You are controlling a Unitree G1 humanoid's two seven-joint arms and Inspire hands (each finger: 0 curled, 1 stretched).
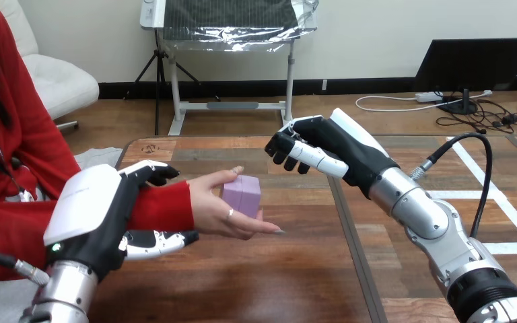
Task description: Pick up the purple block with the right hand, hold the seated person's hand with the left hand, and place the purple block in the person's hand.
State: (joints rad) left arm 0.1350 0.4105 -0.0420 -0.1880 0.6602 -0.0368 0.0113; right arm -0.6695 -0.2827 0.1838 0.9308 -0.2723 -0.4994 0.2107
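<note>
The purple block [242,195] rests in the person's hand [219,212], which is held sideways with the thumb on top over the table's left half. My left hand [101,215] is open around the person's wrist at the red sleeve [161,205], fingers above it and thumb below. My right hand [326,149] hovers to the upper right of the block, apart from it, its fingers loosely curled and holding nothing.
The wooden table [296,269] stretches under both arms, with a dark seam running down its middle. White tape lines [491,195] mark its right part. The person sits at the left side.
</note>
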